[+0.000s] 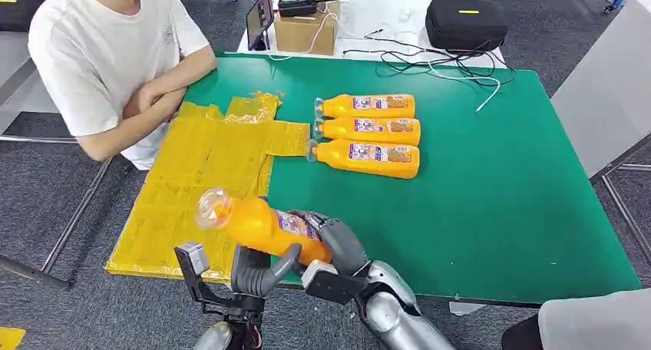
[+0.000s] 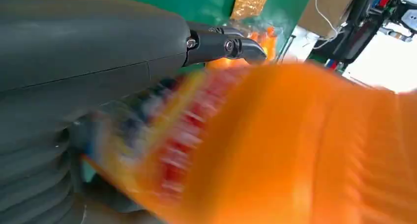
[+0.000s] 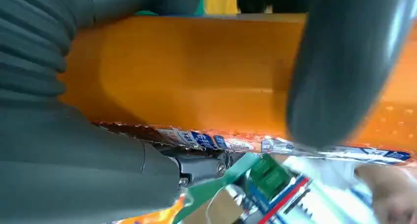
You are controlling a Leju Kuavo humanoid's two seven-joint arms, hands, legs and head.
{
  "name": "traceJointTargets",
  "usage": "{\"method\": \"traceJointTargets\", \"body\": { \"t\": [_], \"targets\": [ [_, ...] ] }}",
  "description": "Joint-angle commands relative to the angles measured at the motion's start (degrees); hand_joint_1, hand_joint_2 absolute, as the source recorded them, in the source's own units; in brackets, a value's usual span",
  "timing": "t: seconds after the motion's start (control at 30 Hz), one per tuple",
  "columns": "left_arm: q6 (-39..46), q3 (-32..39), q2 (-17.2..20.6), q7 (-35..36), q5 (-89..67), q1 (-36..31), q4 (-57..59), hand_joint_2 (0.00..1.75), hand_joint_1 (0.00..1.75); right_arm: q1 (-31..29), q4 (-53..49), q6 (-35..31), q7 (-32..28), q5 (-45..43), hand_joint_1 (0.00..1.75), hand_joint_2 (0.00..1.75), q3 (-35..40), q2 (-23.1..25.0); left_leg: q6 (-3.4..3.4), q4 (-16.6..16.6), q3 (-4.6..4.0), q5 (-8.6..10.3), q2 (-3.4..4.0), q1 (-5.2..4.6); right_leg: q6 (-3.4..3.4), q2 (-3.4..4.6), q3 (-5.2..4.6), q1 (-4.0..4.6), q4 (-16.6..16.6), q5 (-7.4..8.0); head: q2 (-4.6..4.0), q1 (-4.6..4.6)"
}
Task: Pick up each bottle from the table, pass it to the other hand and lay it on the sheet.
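Head view puts the handover low in the frame, a little left of centre: an orange plastic juice bottle with a clear cap and a printed label [image 1: 257, 226] is held off the green table mat [image 1: 499, 204], its long axis slanting from the cap at the upper left down to its base at the lower right. The right hand [image 1: 334, 239] wraps the base end, dark fingers curled round the label; the right wrist view shows the orange body [image 3: 196, 71] pressed against its thumb. The left hand [image 1: 265, 269] comes up from beneath the bottle's middle, its thumb touching the underside; its fingers are open. The crinkled yellow sheet [image 1: 199, 173] lies up and left of both hands, directly under the cap end, so the left arm is the nearer one. Three more orange bottles [image 1: 368, 131] lie side by side at upper centre, caps pointing left.
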Motion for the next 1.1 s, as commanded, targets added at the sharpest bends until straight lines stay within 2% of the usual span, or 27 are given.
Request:
{"method": "traceJointTargets", "body": {
  "t": [0.03, 0.23, 0.27, 0.3, 0.33, 0.57, 0.7, 0.87, 1.0, 1.07, 1.1],
  "targets": [
    [0.3, -0.9, 1.8, 0.1, -0.4, -0.9, 0.4, 1.75, 0.0, -3.2, 5.6, -0.8, -0.4, 2.2, 1.75, 1.75, 6.6, -0.5, -0.11, 0.0, 0.11, -0.05, 0.12, 0.07, -0.14, 0.08, 0.1, 0.08, 0.0, 0.0, 0.02, 0.0],
    [-2.6, -0.6, 1.9, 2.6, 2.5, -0.6, 0.0, 1.75, 0.0, -2.4, 3.5, -3.0, -2.0, 4.4, 1.75, 1.75, 9.7, -0.4, -0.13, 0.0, 0.1, -0.03, 0.08, 0.08, -0.16, 0.05, 0.09, 0.09, 0.0, -0.01, 0.0, 0.0],
    [-3.6, -0.5, 2.0, 2.8, 3.2, -0.5, 0.0, 1.75, 1.52, -2.2, 3.1, -3.2, -2.3, 4.3, 1.75, 1.75, 9.9, -0.4, -0.1, 0.0, 0.07, -0.03, 0.07, 0.04, -0.13, 0.05, 0.05, 0.05, 0.0, 0.0, 0.0, 0.0],
    [-7.4, -0.1, 1.9, 4.0, 6.2, -0.2, -0.2, 1.75, 1.75, -1.8, 2.4, -3.3, -3.2, 3.3, 1.45, 1.75, 10.0, -0.4, -0.09, 0.0, 0.06, -0.03, 0.06, 0.05, -0.11, 0.04, 0.05, 0.06, 0.0, -0.01, 0.0, 0.0],
    [-9.0, 0.2, 1.9, 3.5, 6.6, 0.0, -0.6, 1.75, 1.75, -1.5, 1.8, -3.1, -4.1, 2.3, 0.02, 1.75, 10.1, -0.4, -0.12, 0.0, 0.09, -0.04, 0.06, 0.06, -0.14, 0.03, 0.08, 0.07, 0.0, -0.03, 0.0, 0.0],
    [-10.1, 0.3, 1.9, 3.1, 6.9, 0.3, -1.0, 1.75, 1.75, -1.2, 1.5, -2.8, -4.5, 1.3, 0.0, 1.75, 9.8, -0.3, -0.09, 0.0, 0.05, -0.04, 0.06, 0.07, -0.12, 0.0, 0.04, 0.07, 0.0, -0.03, 0.0, -0.02],
    [-19.1, -0.5, 2.5, 1.6, 9.2, 1.4, -4.0, 1.75, 1.75, 0.4, -2.0, -3.5, -7.9, -3.0, 0.0, 1.75, 6.1, 0.4, -0.06, 0.0, -0.02, -0.02, 0.06, 0.03, -0.08, 0.02, -0.05, 0.03, 0.0, -0.02, 0.02, 0.0],
    [-27.3, 0.7, 2.7, -0.8, 12.9, 3.5, -7.3, 1.75, 1.75, 3.7, -10.0, -0.7, -7.7, -7.6, 0.0, 1.75, 0.2, 0.5, -0.09, 0.1, -0.05, -0.05, 0.0, 0.05, -0.12, -0.05, -0.07, 0.05, 0.0, -0.06, 0.02, 0.0],
    [-28.6, 1.8, 3.0, -0.7, 13.1, 4.2, -7.4, 1.75, 1.75, 7.2, -12.7, -1.3, -8.0, -7.5, 0.0, 1.75, -2.7, 0.2, -0.06, 0.0, -0.03, -0.02, -0.03, 0.02, -0.08, -0.08, -0.06, 0.03, 0.0, -0.04, 0.0, -0.02],
    [-25.6, 2.7, 3.0, -0.2, 10.7, 4.8, -7.3, 1.75, 1.75, 11.2, -16.1, -3.3, -9.1, -7.9, 0.0, 1.75, -5.5, 0.6, -0.09, 0.0, -0.01, -0.03, -0.14, 0.07, -0.13, -0.19, 0.02, 0.08, 0.0, -0.08, 0.0, 0.0],
    [-19.6, 3.2, 3.1, -0.2, 6.1, 4.9, -7.3, 1.75, 1.75, 13.9, -19.3, -4.9, -9.9, -8.5, 0.0, 1.75, -6.9, 0.6, -0.07, 0.0, 0.0, -0.02, -0.12, 0.03, -0.1, -0.15, 0.0, 0.04, 0.0, -0.07, 0.0, 0.0]
  ]
}}
